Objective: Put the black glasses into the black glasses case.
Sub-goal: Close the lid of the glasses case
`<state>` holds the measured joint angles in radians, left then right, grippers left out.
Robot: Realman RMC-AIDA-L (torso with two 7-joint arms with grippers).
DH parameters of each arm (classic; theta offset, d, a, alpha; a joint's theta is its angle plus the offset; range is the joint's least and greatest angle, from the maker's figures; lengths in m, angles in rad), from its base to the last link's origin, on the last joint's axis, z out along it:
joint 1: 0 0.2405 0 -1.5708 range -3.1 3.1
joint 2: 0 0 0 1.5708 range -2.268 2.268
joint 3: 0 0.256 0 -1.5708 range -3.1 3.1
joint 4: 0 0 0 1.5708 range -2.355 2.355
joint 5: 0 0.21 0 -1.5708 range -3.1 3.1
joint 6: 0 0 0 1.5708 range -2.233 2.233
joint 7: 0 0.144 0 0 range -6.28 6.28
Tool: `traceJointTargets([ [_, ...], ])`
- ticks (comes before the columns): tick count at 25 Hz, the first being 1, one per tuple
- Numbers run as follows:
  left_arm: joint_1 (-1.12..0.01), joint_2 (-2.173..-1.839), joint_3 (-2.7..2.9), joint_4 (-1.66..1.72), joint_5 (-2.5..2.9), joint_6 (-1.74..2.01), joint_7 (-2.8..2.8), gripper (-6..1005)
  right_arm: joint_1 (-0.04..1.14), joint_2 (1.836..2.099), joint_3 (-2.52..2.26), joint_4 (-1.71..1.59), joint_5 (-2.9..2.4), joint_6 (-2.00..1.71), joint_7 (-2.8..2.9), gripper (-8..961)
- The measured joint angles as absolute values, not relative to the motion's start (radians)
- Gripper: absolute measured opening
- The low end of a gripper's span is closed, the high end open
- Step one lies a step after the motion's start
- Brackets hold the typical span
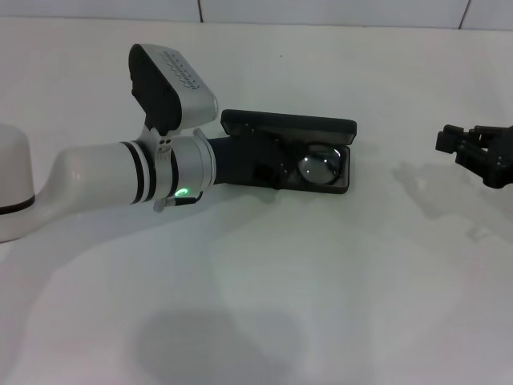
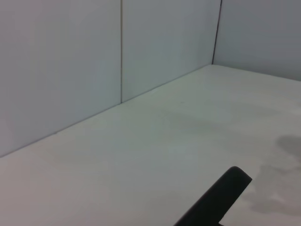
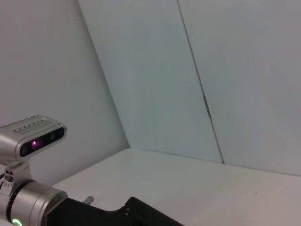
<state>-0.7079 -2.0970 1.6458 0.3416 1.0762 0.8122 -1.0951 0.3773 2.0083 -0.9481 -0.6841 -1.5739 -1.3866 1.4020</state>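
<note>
Black glasses case [image 1: 290,150] lies open mid-table, long axis left–right; black glasses [image 1: 319,166] inside, lens up. Left gripper [image 1: 260,164] sits over it — grip unreadable. Right gripper [image 1: 457,143] parked far right.

White table [image 1: 321,305] under everything; pale panelled wall [image 2: 61,61] behind, thin vertical seams between panels.

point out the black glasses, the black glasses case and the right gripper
black glasses [image 1: 319,167], head view, on the visible lens
black glasses case [image 1: 288,124], head view, on the raised lid
right gripper [image 1: 454,141], head view, at its tips
</note>
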Motion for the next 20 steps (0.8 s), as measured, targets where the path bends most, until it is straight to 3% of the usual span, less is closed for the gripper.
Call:
traceJointTargets([
  [4, -0.682, -2.096, 1.646, 0.389, 1.072, 0.848, -1.101, 53, 0.376, 2.01, -0.952, -0.684, -1.574, -1.387, 1.402, 124],
  [14, -0.425, -2.048, 1.572, 0.855, 1.085, 0.978, -1.2, 65, 0.354, 2.007, -0.947, -0.676, -1.568, -1.404, 1.395, 123],
  [17, -0.488, -2.046, 1.504, 0.812, 1.132, 0.972, -1.254, 70, 0.353, 2.009, -0.947, -0.673, -1.568, -1.408, 1.394, 123],
  [20, -0.621, -2.05, 1.429, 0.663, 1.236, 0.965, -1.327, 75, 0.353, 2.011, -0.946, -0.669, -1.57, -1.42, 1.393, 123],
])
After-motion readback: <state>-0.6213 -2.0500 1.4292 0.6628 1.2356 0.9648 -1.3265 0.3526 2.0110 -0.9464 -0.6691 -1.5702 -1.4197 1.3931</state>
